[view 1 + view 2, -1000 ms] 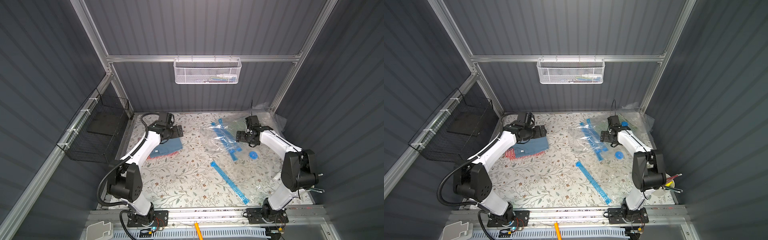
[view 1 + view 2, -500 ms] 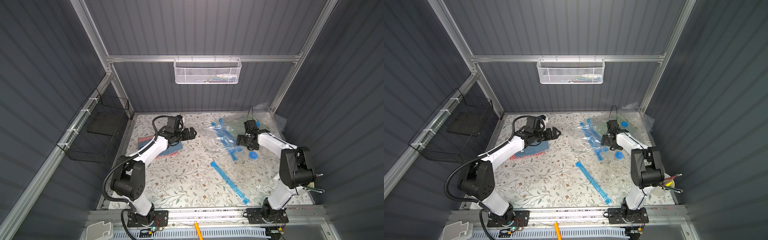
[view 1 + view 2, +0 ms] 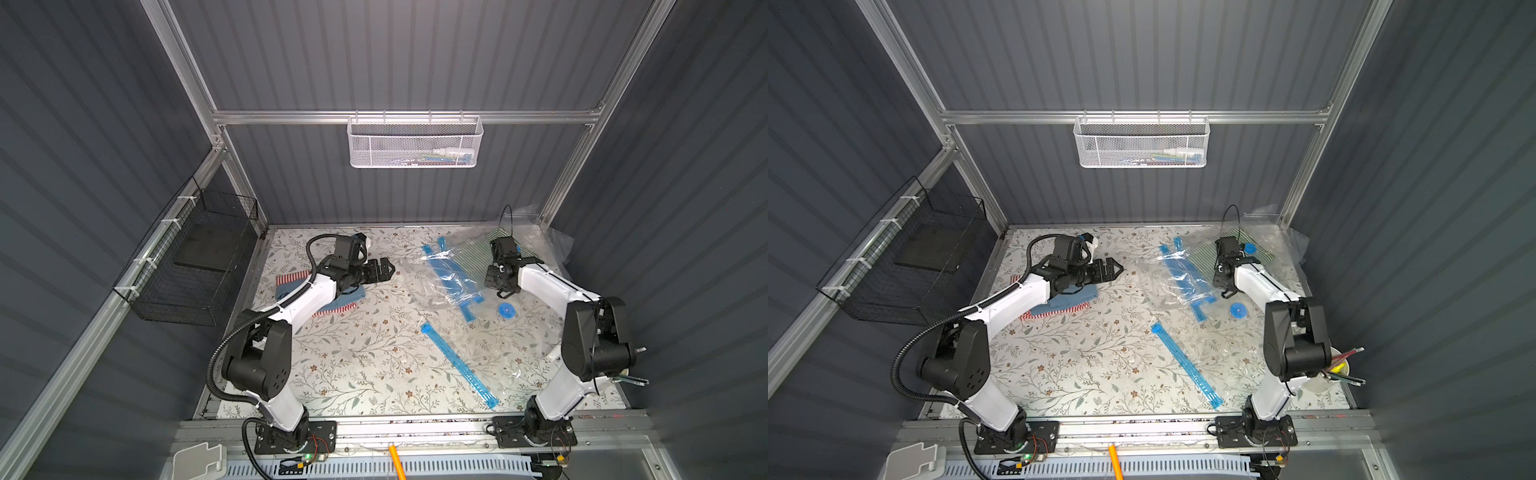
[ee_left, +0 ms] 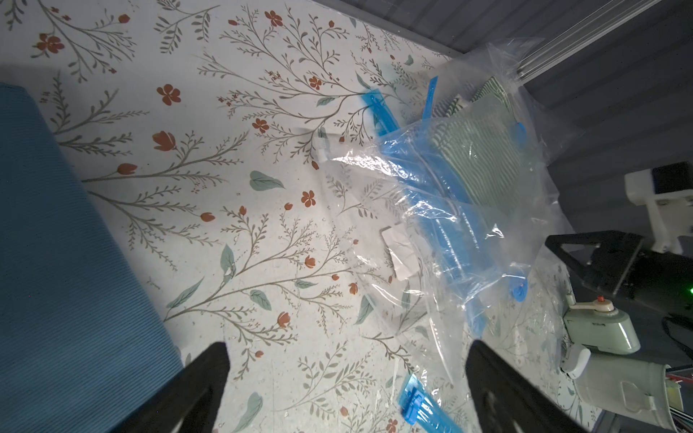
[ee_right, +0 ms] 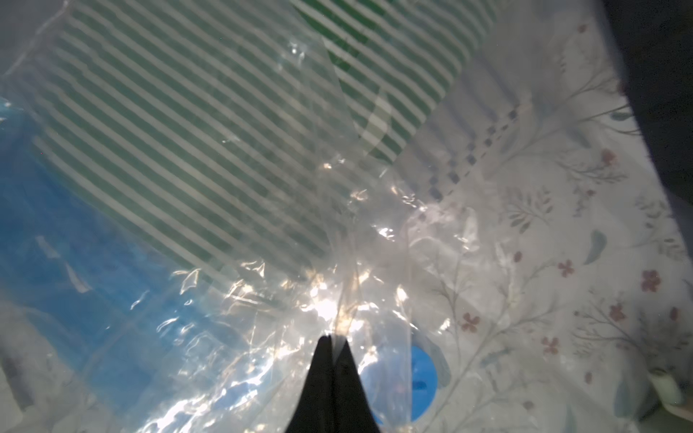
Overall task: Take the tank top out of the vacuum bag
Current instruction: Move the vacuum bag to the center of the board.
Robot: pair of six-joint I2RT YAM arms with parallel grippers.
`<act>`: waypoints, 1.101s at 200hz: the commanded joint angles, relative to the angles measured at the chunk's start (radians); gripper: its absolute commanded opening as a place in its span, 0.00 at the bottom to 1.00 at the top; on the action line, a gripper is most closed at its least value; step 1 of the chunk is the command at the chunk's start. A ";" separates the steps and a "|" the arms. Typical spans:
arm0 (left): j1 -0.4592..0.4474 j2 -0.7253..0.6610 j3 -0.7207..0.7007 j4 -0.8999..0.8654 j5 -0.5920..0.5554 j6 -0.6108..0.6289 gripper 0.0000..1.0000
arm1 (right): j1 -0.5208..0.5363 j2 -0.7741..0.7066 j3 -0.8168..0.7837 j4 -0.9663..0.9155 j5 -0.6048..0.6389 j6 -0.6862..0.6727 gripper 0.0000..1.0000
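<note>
The vacuum bag (image 3: 449, 274) (image 3: 1183, 275) is crumpled clear film with blue zip strips, lying at the back right of the table. Inside it, toward the back corner, lies the green-and-white striped tank top (image 3: 478, 249) (image 3: 1204, 254) (image 5: 180, 123) (image 4: 483, 157). My right gripper (image 3: 505, 294) (image 3: 1225, 294) (image 5: 332, 337) points down at the bag's right side and is shut on a pinched fold of its film (image 5: 345, 300). My left gripper (image 3: 390, 270) (image 3: 1119, 269) (image 4: 347, 346) hovers open left of the bag, facing it, with nothing between its fingers.
A folded blue cloth (image 3: 347, 296) and a red-striped cloth (image 3: 291, 277) lie under the left arm. A long blue zip strip (image 3: 457, 365) on more clear film runs toward the front. A blue valve cap (image 3: 505, 310) lies by the right arm. A black wire basket (image 3: 199, 266) hangs on the left wall.
My left arm swung from above the blue cloth toward the table's middle, still open. My right gripper came down onto the bag and shut on its film.
</note>
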 commanded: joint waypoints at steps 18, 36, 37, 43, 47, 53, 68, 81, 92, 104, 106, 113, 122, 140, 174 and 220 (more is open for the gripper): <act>-0.004 0.025 0.002 0.015 0.022 0.000 1.00 | -0.011 -0.124 -0.034 -0.051 0.138 -0.059 0.00; -0.005 0.037 0.003 0.035 0.033 -0.004 1.00 | -0.037 -0.160 -0.039 -0.094 0.152 -0.065 0.00; -0.005 0.038 0.003 0.035 0.033 -0.005 1.00 | -0.040 -0.162 -0.040 -0.096 0.151 -0.064 0.00; -0.006 0.041 0.005 0.040 0.037 -0.007 1.00 | -0.057 -0.174 -0.048 -0.107 0.148 -0.057 0.00; -0.006 0.045 0.007 0.041 0.039 -0.007 1.00 | -0.072 -0.182 -0.056 -0.111 0.139 -0.051 0.00; -0.007 0.048 0.009 0.045 0.042 -0.007 1.00 | -0.097 -0.197 -0.070 -0.112 0.123 -0.041 0.00; -0.005 0.058 0.017 0.050 0.051 -0.008 1.00 | -0.160 -0.233 -0.103 -0.112 0.094 -0.032 0.00; -0.007 0.063 0.022 0.052 0.055 -0.007 1.00 | -0.207 -0.260 -0.122 -0.117 0.092 -0.034 0.00; -0.007 0.066 0.023 0.054 0.055 -0.006 1.00 | -0.255 -0.280 -0.128 -0.123 0.078 -0.034 0.00; -0.007 0.071 0.029 0.050 0.056 -0.004 1.00 | -0.299 -0.295 -0.132 -0.130 0.063 -0.030 0.00; -0.006 0.073 0.030 0.050 0.055 -0.003 1.00 | -0.306 -0.298 -0.132 -0.131 0.063 -0.028 0.00; -0.006 0.077 0.035 0.048 0.055 -0.003 1.00 | -0.323 -0.305 -0.133 -0.135 0.072 -0.026 0.00; -0.006 0.084 0.040 0.047 0.055 -0.001 1.00 | -0.339 -0.313 -0.136 -0.135 0.089 -0.022 0.00; -0.007 0.091 0.042 0.049 0.090 -0.007 1.00 | -0.357 -0.317 -0.138 -0.135 0.113 -0.009 0.00; -0.007 0.098 0.035 0.062 0.098 -0.009 1.00 | -0.389 -0.312 -0.147 -0.137 0.145 0.004 0.06; -0.007 0.112 0.046 0.055 0.102 0.000 1.00 | -0.445 -0.314 -0.121 -0.141 0.074 0.012 0.45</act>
